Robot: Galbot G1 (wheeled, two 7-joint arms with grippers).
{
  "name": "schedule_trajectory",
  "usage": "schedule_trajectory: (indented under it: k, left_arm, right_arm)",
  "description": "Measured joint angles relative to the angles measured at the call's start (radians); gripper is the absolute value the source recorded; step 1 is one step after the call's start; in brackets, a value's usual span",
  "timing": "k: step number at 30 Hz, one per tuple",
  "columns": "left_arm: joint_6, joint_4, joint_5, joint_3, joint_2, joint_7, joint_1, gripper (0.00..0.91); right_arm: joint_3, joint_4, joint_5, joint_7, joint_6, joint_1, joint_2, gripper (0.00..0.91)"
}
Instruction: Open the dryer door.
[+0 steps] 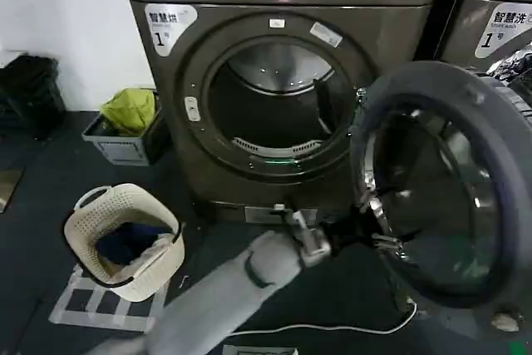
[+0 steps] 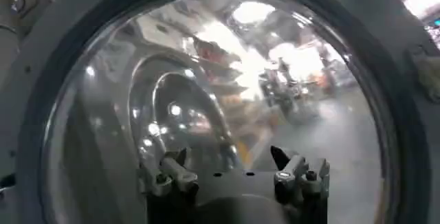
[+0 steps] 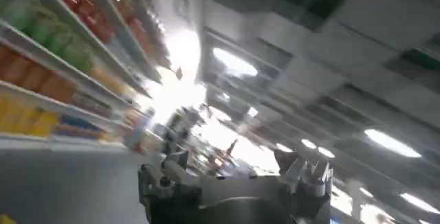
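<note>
Head view: the dryer door stands swung open right of the dryer, the left gripper at its inner face, fingers apart; right gripper fingers apart.

Your head view is dim, with the floor near-black at lower left. Expect bright glare at upper centre of the dryer door glass. Ceiling lights bloom and blur the right wrist view.
</note>
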Motion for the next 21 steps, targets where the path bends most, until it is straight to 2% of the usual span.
schedule_trajectory:
  k: [7,14,21]
  left_arm:
    - [0.011,0.085,0.019,0.011,-0.083,-0.009,-0.003,0.907]
    - [0.062,0.147,0.028,0.008,-0.128,-0.08,-0.006,0.907]
    - [0.103,0.141,0.006,0.011,-0.128,-0.075,0.011,0.907]
  right_arm:
    - [0.023,0.042,0.0,0.015,-0.01,-0.005,0.0,0.907]
    - [0.025,0.071,-0.005,0.024,-0.01,-0.003,0.0,0.907]
    - [0.013,0.067,0.013,0.026,-0.001,-0.001,0.0,0.907]
